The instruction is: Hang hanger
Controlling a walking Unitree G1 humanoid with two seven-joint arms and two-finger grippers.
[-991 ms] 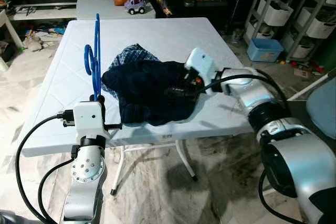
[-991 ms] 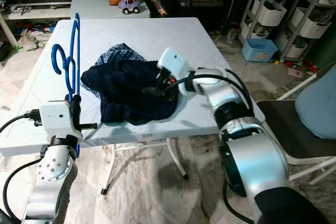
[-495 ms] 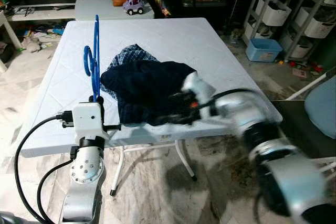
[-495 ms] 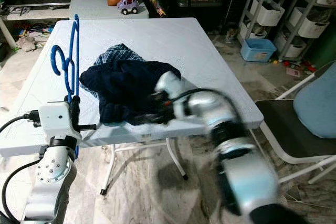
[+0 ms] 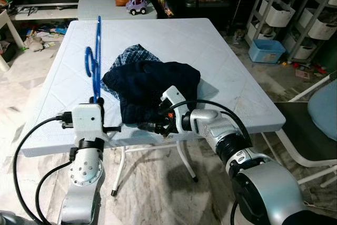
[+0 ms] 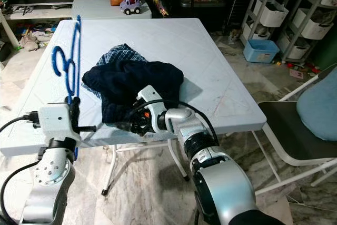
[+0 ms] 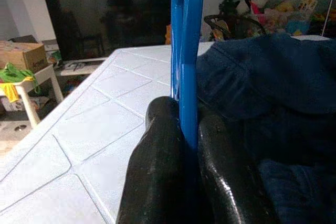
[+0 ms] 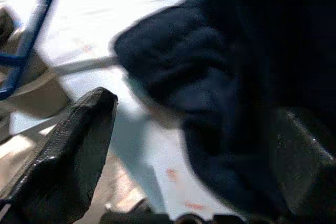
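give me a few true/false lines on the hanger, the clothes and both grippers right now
1. The left gripper is shut on the blue hanger. True.
2. The hanger lies flat on the table. False: it stands upright.
3. The right gripper is at the near edge of the dark clothes. True.
4. The right gripper's fingers are shut. False: they are spread open.
5. The clothes hang on the hanger. False: they lie piled on the table.

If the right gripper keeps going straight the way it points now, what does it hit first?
Most likely the dark blue garment at the table's near edge: the open right gripper points at its front fold. Further on stands the left gripper holding the blue hanger. Depth is uncertain.
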